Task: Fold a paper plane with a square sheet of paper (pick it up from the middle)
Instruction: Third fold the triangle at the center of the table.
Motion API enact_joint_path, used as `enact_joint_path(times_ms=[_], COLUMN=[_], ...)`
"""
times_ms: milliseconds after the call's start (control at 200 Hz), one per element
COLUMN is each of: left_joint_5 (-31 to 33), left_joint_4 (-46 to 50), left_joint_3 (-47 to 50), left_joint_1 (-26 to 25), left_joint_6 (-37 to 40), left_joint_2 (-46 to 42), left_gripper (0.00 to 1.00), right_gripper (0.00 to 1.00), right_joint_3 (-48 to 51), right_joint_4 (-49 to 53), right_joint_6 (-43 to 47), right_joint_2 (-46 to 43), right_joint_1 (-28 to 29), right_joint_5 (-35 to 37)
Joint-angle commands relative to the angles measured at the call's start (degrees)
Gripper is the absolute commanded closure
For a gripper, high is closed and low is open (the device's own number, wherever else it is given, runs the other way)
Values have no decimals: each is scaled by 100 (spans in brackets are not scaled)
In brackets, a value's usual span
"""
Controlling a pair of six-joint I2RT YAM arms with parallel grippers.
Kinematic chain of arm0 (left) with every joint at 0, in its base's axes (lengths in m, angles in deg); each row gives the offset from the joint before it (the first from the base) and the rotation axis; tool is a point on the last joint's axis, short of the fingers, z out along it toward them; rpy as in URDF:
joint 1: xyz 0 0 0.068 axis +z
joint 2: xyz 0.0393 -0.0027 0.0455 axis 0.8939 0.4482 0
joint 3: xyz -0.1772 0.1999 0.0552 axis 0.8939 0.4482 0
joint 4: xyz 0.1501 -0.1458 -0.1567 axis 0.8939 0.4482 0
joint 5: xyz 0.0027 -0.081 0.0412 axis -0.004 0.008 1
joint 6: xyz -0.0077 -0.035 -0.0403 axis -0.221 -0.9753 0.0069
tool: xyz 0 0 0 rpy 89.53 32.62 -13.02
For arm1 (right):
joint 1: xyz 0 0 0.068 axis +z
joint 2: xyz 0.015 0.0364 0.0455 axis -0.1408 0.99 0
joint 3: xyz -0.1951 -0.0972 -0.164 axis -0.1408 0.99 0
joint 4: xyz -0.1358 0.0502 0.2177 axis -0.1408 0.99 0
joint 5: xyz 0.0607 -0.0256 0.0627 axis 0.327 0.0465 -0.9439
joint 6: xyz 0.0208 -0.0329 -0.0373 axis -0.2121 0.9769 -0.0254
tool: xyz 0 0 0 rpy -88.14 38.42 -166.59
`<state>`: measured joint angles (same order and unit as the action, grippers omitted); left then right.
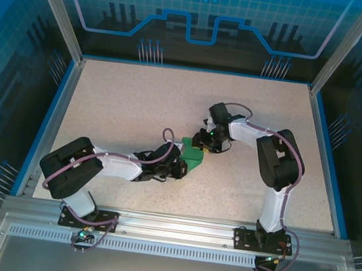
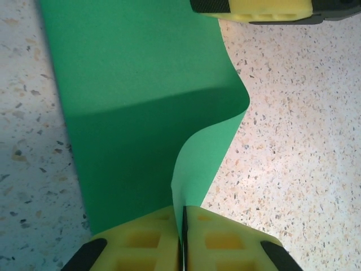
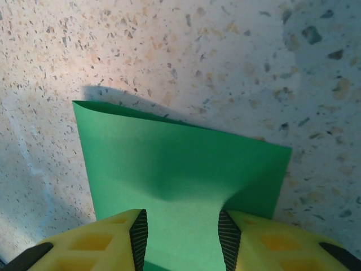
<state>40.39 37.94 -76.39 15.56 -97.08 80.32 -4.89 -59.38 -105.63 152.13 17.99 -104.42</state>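
The square sheet of paper [image 1: 194,159] is green, doubled over, and hangs between my two grippers near the middle of the table. My left gripper [image 1: 180,165] is shut on it: in the left wrist view the yellow pads [image 2: 146,240] meet on a thin upright flap of the sheet [image 2: 130,113]. My right gripper [image 1: 204,143] stands at the sheet's far end. In the right wrist view its jaws [image 3: 182,228] stand apart with smooth paper [image 3: 180,158] showing in the gap between the ribbed pads [image 3: 139,231]. The sheet's far edge floats above the table and casts a shadow.
The speckled tabletop [image 1: 138,103] runs to blue side rails [image 1: 47,124] and a metal front rail [image 1: 176,225]. A yellow finger of the right gripper [image 2: 254,8] shows at the top edge of the left wrist view. Both arms reach inward and meet over the sheet.
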Motion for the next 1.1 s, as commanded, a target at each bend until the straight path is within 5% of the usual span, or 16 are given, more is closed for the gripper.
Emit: enact_joint_path(times_ms=[0,1095], left_joint_5=[245,414], left_joint_4=[336,595], left_joint_3=[-224,-491], left_joint_1=[-37,202], left_joint_6=[274,654], left_joint_2=[-91,182], left_gripper=[88,90], right_gripper=[58,58], right_joint_3=[-167,-258], right_joint_4=[301,562], right_joint_6=[110,213], right_joint_2=[127,345], right_joint_1=[11,50], right_joint_5=[190,382])
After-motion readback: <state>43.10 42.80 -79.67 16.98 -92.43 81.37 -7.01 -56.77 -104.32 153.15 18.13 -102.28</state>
